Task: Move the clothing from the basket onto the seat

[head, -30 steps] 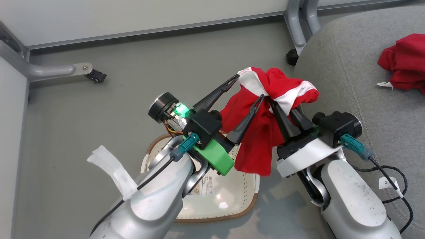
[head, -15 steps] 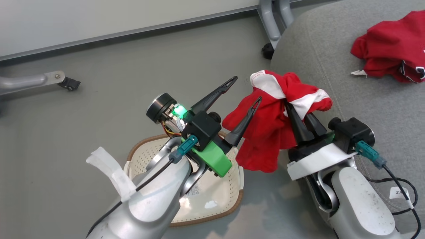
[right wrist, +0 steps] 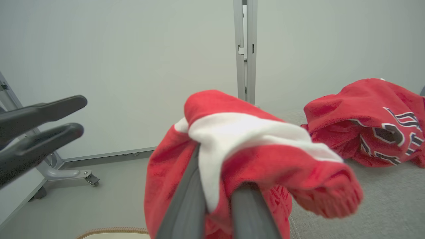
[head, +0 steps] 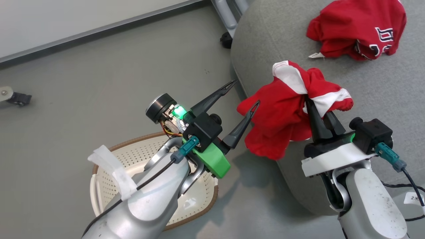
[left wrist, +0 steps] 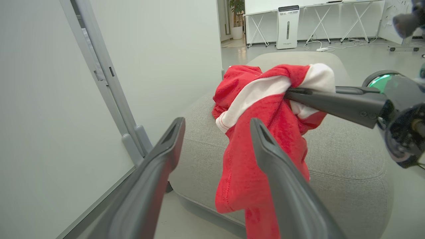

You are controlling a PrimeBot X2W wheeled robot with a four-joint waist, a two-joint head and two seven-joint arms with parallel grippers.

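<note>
The clothing [head: 285, 116] is split up right now. The big grey seat [head: 382, 76] has the numbered jersey [head: 348, 26] lying on it, and the basket [head: 132, 154] sits on the floor under the left arm. The striped garment [head: 292, 76] hangs over the seat's near edge, pinched in the nearly closed right gripper [head: 315, 106]. I'd carry it well inboard before letting go, so the dangling tail doesn't drag it off. The left gripper [head: 246, 92] is spread wide, holding nothing, just beside the cloth.

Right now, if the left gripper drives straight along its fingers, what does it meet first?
Probably the striped garment held by the right gripper, just off one finger of the left gripper; behind it the seat's edge. Depth unclear.
</note>
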